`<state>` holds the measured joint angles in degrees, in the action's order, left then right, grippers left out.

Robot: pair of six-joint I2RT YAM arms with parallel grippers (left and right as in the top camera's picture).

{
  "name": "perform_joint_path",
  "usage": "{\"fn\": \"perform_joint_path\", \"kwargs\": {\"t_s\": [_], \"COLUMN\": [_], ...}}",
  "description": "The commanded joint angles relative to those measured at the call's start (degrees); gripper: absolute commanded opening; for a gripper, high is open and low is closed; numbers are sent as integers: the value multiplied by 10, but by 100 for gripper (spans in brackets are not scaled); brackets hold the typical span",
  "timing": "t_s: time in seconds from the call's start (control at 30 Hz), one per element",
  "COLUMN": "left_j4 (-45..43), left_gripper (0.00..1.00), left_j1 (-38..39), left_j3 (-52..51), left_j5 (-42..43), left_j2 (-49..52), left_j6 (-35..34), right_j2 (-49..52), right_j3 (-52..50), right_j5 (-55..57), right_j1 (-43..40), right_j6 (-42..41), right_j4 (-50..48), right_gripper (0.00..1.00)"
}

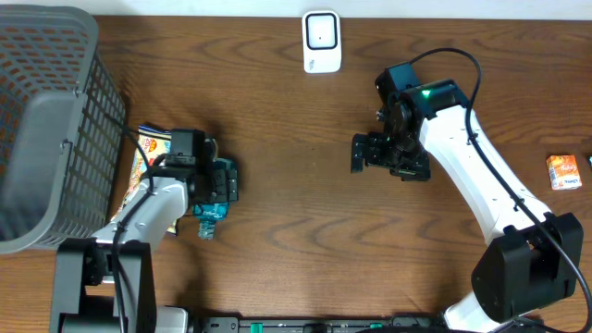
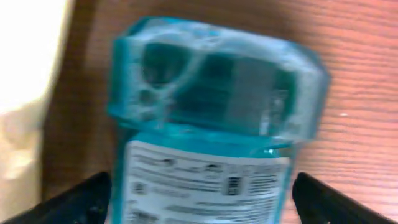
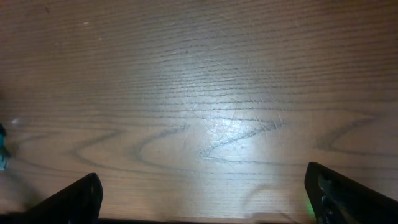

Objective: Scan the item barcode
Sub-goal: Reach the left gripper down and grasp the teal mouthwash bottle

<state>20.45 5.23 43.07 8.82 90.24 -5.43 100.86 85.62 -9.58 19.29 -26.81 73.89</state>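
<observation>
The left arm (image 1: 157, 205) and right arm (image 1: 476, 171) are white with black joints. Black cables (image 1: 467, 57) loop. A green light (image 1: 426, 92) glows.

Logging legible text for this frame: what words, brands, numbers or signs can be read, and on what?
Nothing is legible.
On the teal bottle, the white label: print and a small code, too blurred.
On the orange carton: print too small.
On the snack packet: print too small.
On the white scanner: no text visible.

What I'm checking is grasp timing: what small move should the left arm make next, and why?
Probably close the left gripper on the teal bottle: its fingers stand open on either side of the bottle, which lies on the table, label facing the camera, apparently not gripped yet.
</observation>
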Motion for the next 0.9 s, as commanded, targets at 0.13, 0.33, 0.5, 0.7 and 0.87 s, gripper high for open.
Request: {"fn": "perform_joint_path", "kwargs": {"t_s": [0.13,0.33,0.5,0.7,0.87], "left_j4": [-23,-67,-139,-195,-192], "left_gripper": [66,51,51,56,98], "left_j1": [54,75,98,157,176], "left_j3": [2,4,9,9,9], "left_j5": [-7,-7,-3,-12,-142], "left_j2": [0,0,0,0,0], "left_j6": [13,-10,-61,-75,9], "right_j2": [-1,-4,-30,-89,-138], "right_j3": [-3,-3,-3,-3,-3], "right_j5": [-11,-13,-13,-15,-14], "right_j1": [1,-18,-69,-113,-113], "right_j6": [-10,-3,7,7,8], "right_j4": [5,37,63,69,76], "right_gripper": [99,99,99,99,99]}}
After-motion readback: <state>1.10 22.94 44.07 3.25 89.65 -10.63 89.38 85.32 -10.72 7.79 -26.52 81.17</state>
